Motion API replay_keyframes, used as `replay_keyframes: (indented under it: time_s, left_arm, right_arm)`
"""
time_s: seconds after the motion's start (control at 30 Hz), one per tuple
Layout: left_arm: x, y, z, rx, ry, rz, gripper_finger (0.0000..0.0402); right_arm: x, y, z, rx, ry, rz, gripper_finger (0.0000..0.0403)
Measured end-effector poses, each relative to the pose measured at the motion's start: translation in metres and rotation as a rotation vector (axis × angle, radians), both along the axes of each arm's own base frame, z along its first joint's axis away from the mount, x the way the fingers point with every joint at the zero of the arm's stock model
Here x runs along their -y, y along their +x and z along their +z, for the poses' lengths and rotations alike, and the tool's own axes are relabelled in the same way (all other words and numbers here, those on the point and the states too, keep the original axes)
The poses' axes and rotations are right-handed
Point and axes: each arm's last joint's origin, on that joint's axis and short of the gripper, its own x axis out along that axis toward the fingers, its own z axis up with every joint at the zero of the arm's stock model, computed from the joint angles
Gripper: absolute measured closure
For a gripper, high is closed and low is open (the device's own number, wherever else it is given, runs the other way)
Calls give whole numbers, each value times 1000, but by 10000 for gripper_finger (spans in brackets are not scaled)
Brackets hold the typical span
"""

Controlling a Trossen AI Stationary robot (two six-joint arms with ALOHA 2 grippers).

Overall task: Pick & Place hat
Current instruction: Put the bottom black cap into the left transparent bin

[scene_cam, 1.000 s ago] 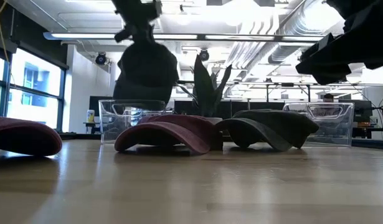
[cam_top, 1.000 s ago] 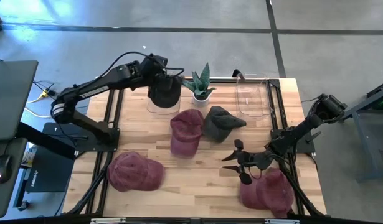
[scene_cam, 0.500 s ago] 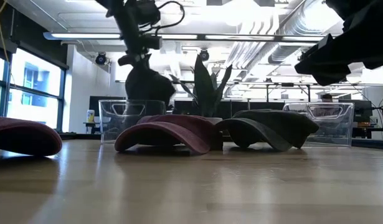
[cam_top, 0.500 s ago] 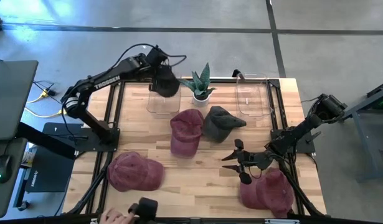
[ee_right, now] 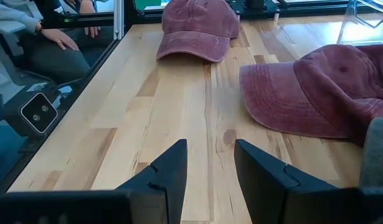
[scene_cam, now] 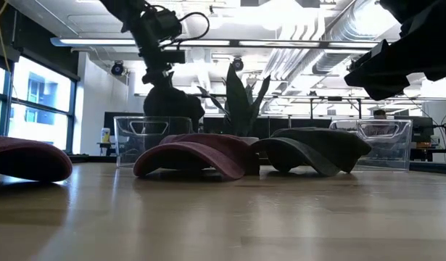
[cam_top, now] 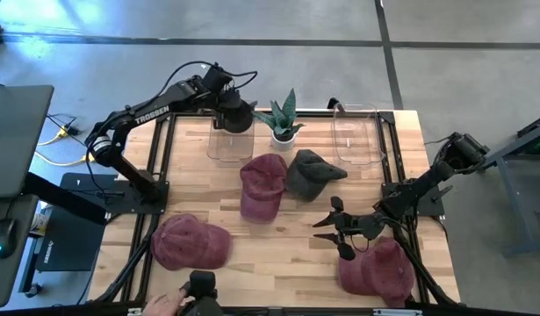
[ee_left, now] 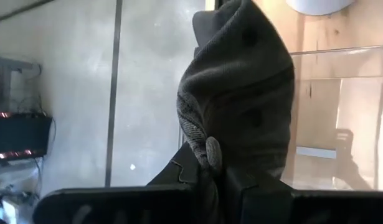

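My left gripper (cam_top: 222, 95) is shut on a dark grey hat (cam_top: 237, 117) above the far end of the left clear bin (cam_top: 227, 145). In the low view the hat (scene_cam: 172, 105) hangs with its lower end below the bin's rim (scene_cam: 154, 119). My right gripper (cam_top: 334, 226) is open and waits over the table's near right part, beside a maroon hat (cam_top: 379, 268). Its fingers (ee_right: 172, 171) stand apart over bare wood. A maroon hat (cam_top: 262, 184), a dark hat (cam_top: 309, 173) and another maroon hat (cam_top: 189, 241) lie on the table. My left gripper pinches the dark grey hat at its crown, beside the top button (ee_left: 213, 151), between the two fingers. It comes from above. The hat is lifted clear and hangs below the fingers (scene_cam: 159, 76), bunched together.
A potted plant (cam_top: 284, 118) stands right of the left bin, and a second clear bin (cam_top: 357, 136) sits at the far right. A person's hand with a dark device (cam_top: 195, 297) shows at the near edge. People sit beyond the table (ee_right: 54, 37).
My left gripper has moved toward the table's far edge and down, carrying the dark grey hat. The hat has gone from about the height of the left bin's rim to hanging with its lower end below it. A person's hand with a device has come in at the near edge.
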Motion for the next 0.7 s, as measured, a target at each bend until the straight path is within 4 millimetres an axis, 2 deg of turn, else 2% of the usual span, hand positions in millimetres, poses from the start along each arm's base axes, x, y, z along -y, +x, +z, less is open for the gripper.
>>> replay_keyframes:
  time_s: [0.2, 0.43, 0.7]
  left_arm:
    - [-5, 1, 2, 111, -9, 90, 329]
    - [-23, -17, 2, 223, -98, 216, 257]
    - [-31, -34, 6, 358, -255, 269, 219]
  right_arm:
    - [0, 0, 0, 0, -2, 1, 274]
    - [0, 0, 0, -1, 1, 7, 274]
    - [-1, 0, 0, -5, 6, 25, 274]
